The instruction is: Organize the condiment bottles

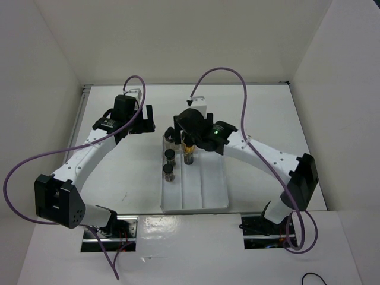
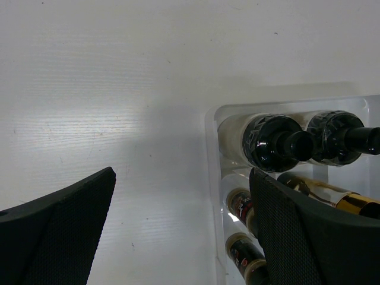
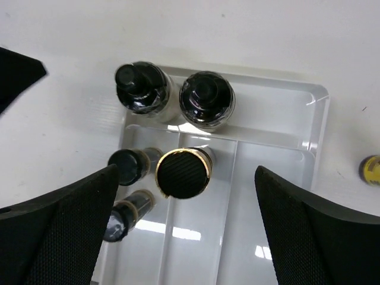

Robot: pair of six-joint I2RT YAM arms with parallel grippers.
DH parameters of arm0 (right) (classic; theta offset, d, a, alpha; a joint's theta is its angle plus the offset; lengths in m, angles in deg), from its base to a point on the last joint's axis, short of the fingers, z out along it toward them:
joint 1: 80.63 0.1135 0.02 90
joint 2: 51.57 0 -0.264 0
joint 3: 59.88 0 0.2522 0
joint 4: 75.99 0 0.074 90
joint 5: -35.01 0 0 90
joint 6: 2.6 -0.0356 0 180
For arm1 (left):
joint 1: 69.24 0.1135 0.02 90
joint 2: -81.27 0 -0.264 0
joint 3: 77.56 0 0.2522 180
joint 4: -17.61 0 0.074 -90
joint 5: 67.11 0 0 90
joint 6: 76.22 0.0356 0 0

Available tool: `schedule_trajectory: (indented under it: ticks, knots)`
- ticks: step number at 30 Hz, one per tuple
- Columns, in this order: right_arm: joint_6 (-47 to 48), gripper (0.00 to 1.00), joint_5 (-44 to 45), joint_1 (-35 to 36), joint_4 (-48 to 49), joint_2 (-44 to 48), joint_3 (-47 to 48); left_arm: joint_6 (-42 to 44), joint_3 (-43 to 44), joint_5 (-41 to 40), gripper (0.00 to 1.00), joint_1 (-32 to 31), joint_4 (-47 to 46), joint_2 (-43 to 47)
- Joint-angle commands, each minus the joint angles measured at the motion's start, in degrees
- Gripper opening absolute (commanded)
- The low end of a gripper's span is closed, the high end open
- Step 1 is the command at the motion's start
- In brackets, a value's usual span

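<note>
The white divided tray (image 1: 196, 190) holds five bottles. Two short dark bottles (image 1: 170, 156) (image 1: 168, 172) stand in its left lane. A tall yellow bottle (image 1: 189, 152) with a black, gold-rimmed cap (image 3: 184, 173) stands in the middle lane. Two wider black-capped bottles (image 3: 144, 92) (image 3: 207, 99) stand in the far compartment. My right gripper (image 3: 186, 181) is open and empty, right above the tall bottle's cap. My left gripper (image 2: 182, 175) is open and empty over bare table just left of the tray (image 2: 215, 178). A small yellow thing (image 3: 371, 169) lies on the table right of the tray, cut off by the frame.
White walls (image 1: 53, 71) enclose the table on the left, back and right. The right arm (image 1: 267, 157) reaches across from the right, over the tray's far end. The tray's right lane (image 3: 267, 214) holds nothing.
</note>
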Motion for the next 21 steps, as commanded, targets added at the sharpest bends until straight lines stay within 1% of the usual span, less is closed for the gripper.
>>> schedule_trajectory:
  ticks: [1, 2, 3, 4, 5, 6, 7, 9, 10, 12, 13, 15, 16, 17, 19, 20, 21]
  knots:
    - [-0.7, 0.99, 1.5, 0.4, -1.0, 7.2, 3.3, 0.8, -0.6, 0.7, 0.99, 0.3, -1.5, 1.7]
    - [0.1, 0.99, 2.3, 0.4, -1.0, 9.3, 3.9, 0.8, -0.6, 0.7, 0.99, 0.3, -1.5, 2.2]
    - [0.1, 0.63, 2.3, -0.5, -1.0, 10.4, 3.9, 0.8, -0.6, 0.7, 0.99, 0.3, -1.5, 2.2]
    - [0.6, 0.41, 2.3, -1.1, -1.0, 11.6, 3.9, 0.8, -0.6, 0.7, 0.99, 0.3, -1.5, 2.2]
    - [0.6, 0.22, 3.2, -1.8, -1.5, 12.6, 3.9, 0.8, -0.6, 0.7, 0.99, 0.3, -1.5, 2.2]
    - [0.6, 0.09, 3.2, -2.6, -1.5, 14.9, 3.9, 0.8, -0.6, 0.7, 0.99, 0.3, -1.5, 2.2]
    - [0.6, 0.00, 3.2, -4.9, -1.5, 16.0, 3.1, 0.8, -0.6, 0.7, 0.99, 0.3, -1.5, 2.2]
    - [1.2, 0.00, 2.4, -7.3, -1.0, 19.1, 1.3, 0.8, -0.6, 0.7, 0.99, 0.3, -1.5, 2.2]
    - [1.2, 0.00, 1.4, -10.0, -0.1, 20.1, -0.2, 0.8, -0.6, 0.7, 0.99, 0.3, -1.5, 2.2]
    - [2.5, 0.00, -3.1, -13.5, 1.2, 22.5, -1.5, 0.8, -0.6, 0.7, 0.99, 0.3, -1.5, 2.7]
    - [2.5, 0.00, -4.8, -17.2, 1.2, 23.2, -2.9, 0.8, -0.6, 0.7, 0.99, 0.3, -1.5, 2.7]
    - [3.7, 0.00, -10.4, -21.4, 1.9, 24.4, -4.2, 0.8, -0.6, 1.2, 0.99, 0.3, -1.5, 2.7]
    - [3.7, 0.00, -12.4, -25.8, 2.6, 24.4, -5.3, 0.8, -0.6, 1.2, 0.99, 0.3, -1.5, 2.7]
    - [4.7, 0.00, -16.1, -27.9, 2.6, 24.4, -5.8, 0.8, -0.6, 1.2, 0.99, 0.3, -1.5, 2.7]
    - [6.5, 0.00, -17.3, -32.4, 2.6, 24.4, -6.4, 0.8, -0.6, 1.2, 0.99, 0.3, -1.5, 2.7]
    - [7.1, 0.00, -17.3, -33.1, 2.6, 23.6, -6.4, 0.8, -0.6, 1.2, 0.99, 0.3, -1.5, 2.7]
    - [8.5, 0.04, -16.0, -33.6, 1.7, 23.1, -6.4, 0.8, -0.6, 1.2, 0.99, 0.3, -1.5, 2.7]
